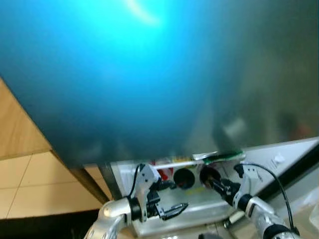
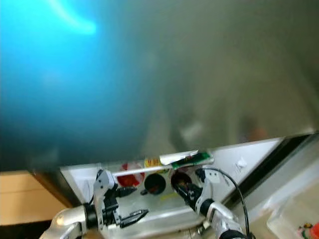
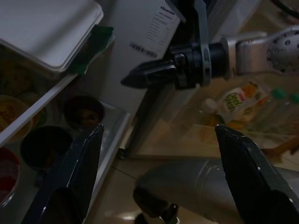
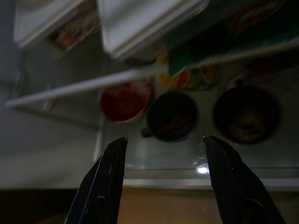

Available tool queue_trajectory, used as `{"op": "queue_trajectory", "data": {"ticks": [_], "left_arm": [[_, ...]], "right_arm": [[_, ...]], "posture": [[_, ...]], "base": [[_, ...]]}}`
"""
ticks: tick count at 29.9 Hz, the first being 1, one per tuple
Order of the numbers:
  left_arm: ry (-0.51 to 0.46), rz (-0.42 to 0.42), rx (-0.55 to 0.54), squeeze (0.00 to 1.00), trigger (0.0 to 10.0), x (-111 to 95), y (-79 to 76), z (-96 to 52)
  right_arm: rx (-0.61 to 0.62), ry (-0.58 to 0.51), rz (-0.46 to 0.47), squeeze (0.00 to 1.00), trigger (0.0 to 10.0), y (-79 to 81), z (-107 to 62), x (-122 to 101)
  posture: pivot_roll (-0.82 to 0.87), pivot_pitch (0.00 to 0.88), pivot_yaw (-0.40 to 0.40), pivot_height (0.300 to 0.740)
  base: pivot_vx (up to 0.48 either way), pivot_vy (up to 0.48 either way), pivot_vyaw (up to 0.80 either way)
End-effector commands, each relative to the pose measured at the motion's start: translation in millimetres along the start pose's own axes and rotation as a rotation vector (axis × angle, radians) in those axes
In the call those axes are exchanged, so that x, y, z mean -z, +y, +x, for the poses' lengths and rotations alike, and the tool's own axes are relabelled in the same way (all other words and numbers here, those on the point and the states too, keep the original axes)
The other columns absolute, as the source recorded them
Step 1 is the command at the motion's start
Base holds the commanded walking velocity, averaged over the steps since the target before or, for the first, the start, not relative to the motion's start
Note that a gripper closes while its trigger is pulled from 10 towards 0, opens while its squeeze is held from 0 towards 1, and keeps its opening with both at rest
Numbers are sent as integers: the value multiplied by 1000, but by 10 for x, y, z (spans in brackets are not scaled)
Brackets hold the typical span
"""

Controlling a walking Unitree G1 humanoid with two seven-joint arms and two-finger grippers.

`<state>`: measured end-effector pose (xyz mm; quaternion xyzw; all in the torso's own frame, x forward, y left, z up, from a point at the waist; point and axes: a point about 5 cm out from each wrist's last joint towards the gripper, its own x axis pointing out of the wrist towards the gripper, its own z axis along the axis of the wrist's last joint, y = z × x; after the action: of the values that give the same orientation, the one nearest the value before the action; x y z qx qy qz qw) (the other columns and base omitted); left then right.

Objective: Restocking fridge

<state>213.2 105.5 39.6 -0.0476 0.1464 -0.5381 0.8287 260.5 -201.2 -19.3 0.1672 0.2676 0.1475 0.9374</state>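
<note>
Three cups, a red cup (image 4: 125,100) and two dark cups (image 4: 173,115), stand in a row on the fridge's (image 1: 279,159) shelf (image 4: 154,156) below a white rail (image 4: 84,85). I have both grippers, left (image 1: 172,210) and right (image 1: 215,183), before that shelf with fingers apart, holding nothing. Tan tiles (image 1: 30,184) lie to the left, and a teal blur (image 1: 124,74) covers most of my head view.

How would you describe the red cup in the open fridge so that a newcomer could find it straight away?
Look at the open fridge's lower shelf, below the white rail. Three round containers stand there in a row; the red cup is the end one beside the dark mug. It alone is bright red, while the mug and the dark bowl are nearly black.
</note>
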Motion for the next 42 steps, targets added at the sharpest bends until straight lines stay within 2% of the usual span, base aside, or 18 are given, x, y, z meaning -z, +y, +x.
{"op": "queue_trajectory", "data": {"ticks": [1, 9, 17, 25, 28, 29, 30, 31, 34, 37, 41, 42], "left_arm": [[34, 12, 7, 0, 10000, 1, -2, -38], [28, 11, 13, 0, 10000, 7, -18, -22], [24, 12, 5, 0, 10000, 7, -8, -18], [62, -29, -69, 0, 10000, 152, 77, -119], [86, -67, -115, 0, 10000, 270, 126, -207], [117, -110, -167, 0, 10000, 404, 173, -312], [117, -110, -167, 0, 10000, 404, 173, -312], [141, -152, -218, 0, 10000, 516, 208, -410], [150, -179, -240, 0, 10000, 578, 215, -460], [174, -268, -304, 0, 10000, 769, 201, -605], [185, -301, -330, 0, 10000, 843, 188, -654], [209, -334, -364, 0, 10000, 941, 166, -717]], "right_arm": [[39, 24, 15, 0, 10000, -38, -28, 60], [38, 27, 18, 0, 10000, -30, -24, 70], [48, 34, 11, 0, 10000, -35, -27, 78], [11, 46, 11, 0, 10000, -19, -35, 101], [-7, 49, 11, 0, 10000, -8, -36, 109], [-5, 59, 10, 0, 10000, -12, -42, 125], [-5, 59, 10, 0, 10000, -12, -42, 125], [9, 78, 5, 0, 10000, -32, -61, 157], [20, 92, 3, 0, 10000, -46, -76, 186], [54, 137, 0, 0, 10000, -87, -132, 289], [67, 156, 0, 0, 10000, -102, -157, 335], [82, 184, 0, 0, 10000, -119, -192, 402]], "posture": [[94, 0, -74, 675], [94, 0, -74, 675], [92, 0, -73, 675], [91, 0, -75, 685], [91, 0, -75, 699], [91, 0, -75, 709], [91, 0, -75, 709], [91, 0, -75, 719], [90, 0, -79, 724], [90, 0, -79, 739], [90, 0, -79, 740], [91, 0, -80, 740]], "base": [[-480, 0, 0], [-480, 0, 0], [0, 0, 0], [0, 0, 0], [0, 0, 0], [0, 0, 0], [0, 0, 0], [0, 0, 0], [0, 0, 0], [0, 0, 0], [0, 0, 0], [0, 0, 0]]}}
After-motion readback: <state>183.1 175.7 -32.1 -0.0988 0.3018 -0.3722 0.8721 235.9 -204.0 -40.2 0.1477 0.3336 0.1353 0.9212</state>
